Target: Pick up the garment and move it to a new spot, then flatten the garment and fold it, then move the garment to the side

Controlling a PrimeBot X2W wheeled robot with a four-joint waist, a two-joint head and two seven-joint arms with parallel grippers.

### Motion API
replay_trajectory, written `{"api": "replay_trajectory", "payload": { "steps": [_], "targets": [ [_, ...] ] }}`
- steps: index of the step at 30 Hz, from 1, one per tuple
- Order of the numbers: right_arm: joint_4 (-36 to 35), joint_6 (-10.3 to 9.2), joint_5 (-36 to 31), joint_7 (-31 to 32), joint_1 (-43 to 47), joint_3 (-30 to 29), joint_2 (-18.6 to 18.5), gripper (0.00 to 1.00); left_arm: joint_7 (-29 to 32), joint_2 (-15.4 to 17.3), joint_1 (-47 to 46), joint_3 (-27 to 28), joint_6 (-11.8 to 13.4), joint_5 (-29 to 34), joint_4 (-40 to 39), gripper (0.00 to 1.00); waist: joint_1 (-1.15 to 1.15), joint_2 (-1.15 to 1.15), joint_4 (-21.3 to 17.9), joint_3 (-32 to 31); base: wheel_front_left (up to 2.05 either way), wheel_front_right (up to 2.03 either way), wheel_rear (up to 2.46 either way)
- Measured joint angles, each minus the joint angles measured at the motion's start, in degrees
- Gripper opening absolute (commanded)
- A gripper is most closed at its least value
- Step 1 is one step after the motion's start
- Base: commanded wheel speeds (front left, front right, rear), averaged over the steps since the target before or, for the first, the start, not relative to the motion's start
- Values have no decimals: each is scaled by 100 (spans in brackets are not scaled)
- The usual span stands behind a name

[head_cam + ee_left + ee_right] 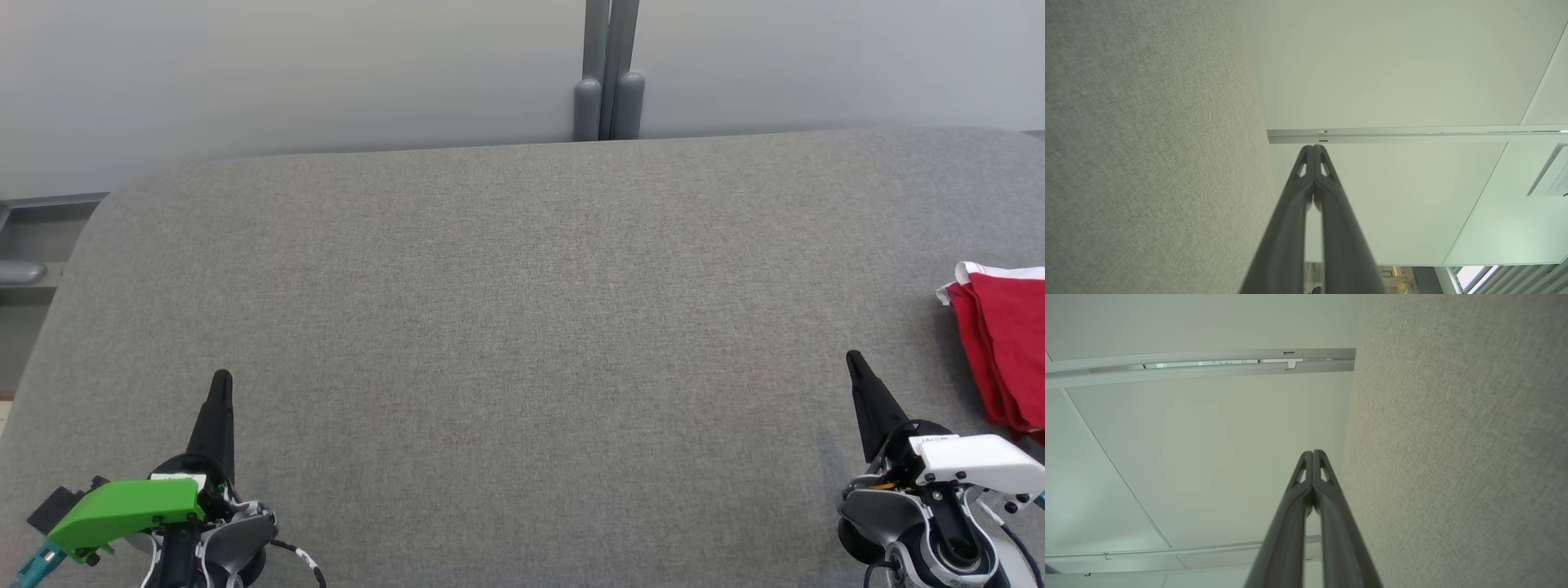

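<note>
- The garment (1008, 359) lies at the far right of the table (522, 327). It is red with a white edge at its top, and the head view cuts it off, so we see only part of it.
- It sits just beyond and to the right of the right gripper (855, 359), near it but not touching. It is well apart from the left gripper (220, 384).
- Both grippers have their fingers pressed together with nothing between them. The wrist views confirm this, each pair of tips meeting against the pale wall.
- We judge the garment to be light, soft and limp. It should drape and sag when lifted, and its layers may slide over one another.
- Several edges show stacked along its left side, so it seems layered. We cannot tell whether that is a tidy fold or a bunch.
- The cloth-covered table will likely drag on the fabric, so we would lift it rather than pull it across.
- For a hold, we would pinch the near left edge, taking all the layers at once. With two grippers, we would take two spread corners so that it hangs flat.
- No print or brand shows on the garment.
- A small white label (931, 441) on the right wrist is too small to read.
- The sign (1551, 175) in the left wrist view carries fine lines that we cannot make out.
</note>
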Motion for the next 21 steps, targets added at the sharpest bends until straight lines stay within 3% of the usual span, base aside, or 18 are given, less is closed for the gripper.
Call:
{"api": "replay_trajectory", "payload": {
  "steps": [21],
  "targets": [
    [0,0,0,0,-1,0,0,0,0,0,-1,0,0,0,0,0,0,0,0,0,0,0,0]
  ]
}}
